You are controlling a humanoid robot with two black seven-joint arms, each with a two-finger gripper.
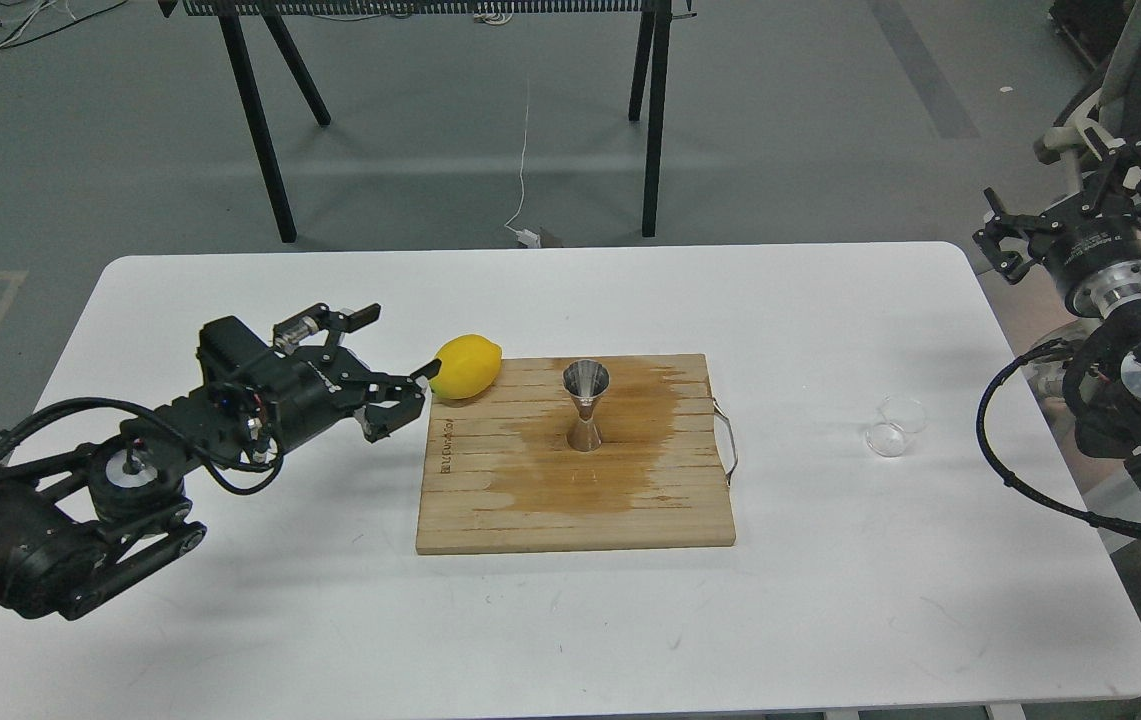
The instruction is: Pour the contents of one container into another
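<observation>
Left gripper (398,345) fingers spread wide, lower tip near the lemon (466,367) but well above the table; right gripper (1065,205) fingers apart, empty, far from glass cup (896,427) and jigger (586,405).

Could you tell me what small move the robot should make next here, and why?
Probably draw the left gripper back up and to the left, away from the lemon and board; the glass cup stands upright on the white table, right of the cutting board. Neither gripper holds anything, and the left one is nearer the board. The jigger stands upright on the board, which has a wet stain around it.
</observation>
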